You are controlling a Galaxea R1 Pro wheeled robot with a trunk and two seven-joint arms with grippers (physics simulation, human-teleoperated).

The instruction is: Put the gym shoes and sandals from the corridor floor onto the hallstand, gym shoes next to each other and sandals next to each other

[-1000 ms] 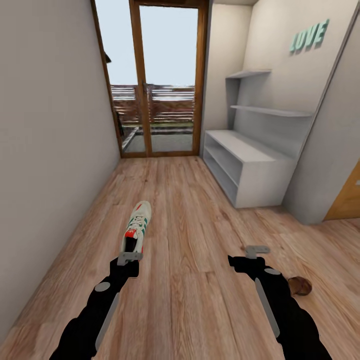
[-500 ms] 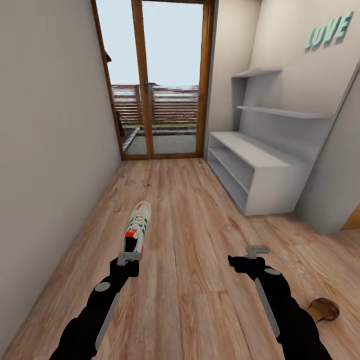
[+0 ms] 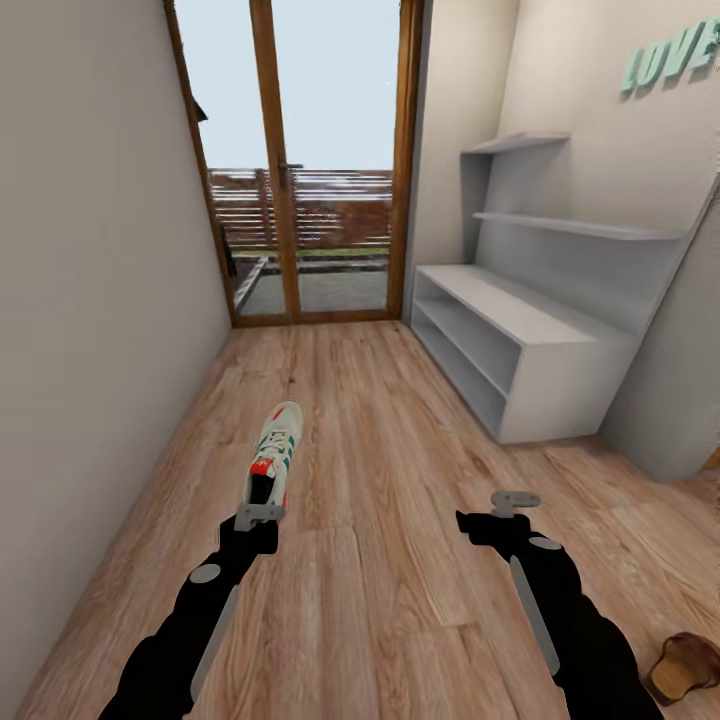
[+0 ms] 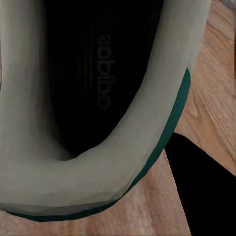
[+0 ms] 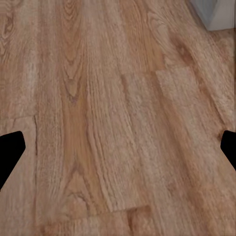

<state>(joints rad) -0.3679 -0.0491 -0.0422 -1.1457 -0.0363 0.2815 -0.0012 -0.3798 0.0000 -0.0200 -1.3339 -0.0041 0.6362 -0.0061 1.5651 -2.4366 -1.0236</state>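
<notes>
Comparing with the picture half a second back, the whole head view has swung: the glass door [image 3: 300, 160] sits further left, the hallstand [image 3: 520, 345] looms a little larger at the right, and the brown sandal [image 3: 685, 665] now lies lower, near the bottom right corner, beside the right forearm; that is the camera turning, since both arms and the shoe keep their same places in the frame.

One gym shoe [image 3: 275, 455] is held out ahead of the left gripper [image 3: 259, 516], heel toward the gripper and toe pointing down the corridor, above the corridor floor [image 3: 400, 470]; the left wrist view looks straight into its dark opening [image 4: 88, 73] (pale collar, green edge), so close that the gripper appears clamped on the heel, though the fingers themselves are not plain to see.

The right gripper [image 3: 515, 500] hangs over bare planks, well apart from the shoe; in the right wrist view its dark fingertips [image 5: 10, 147] stand at opposite edges, spread wide with nothing between them but floor [image 5: 118, 118].

The hallstand's bench top and shelves stand ahead at the right, near the door.
</notes>
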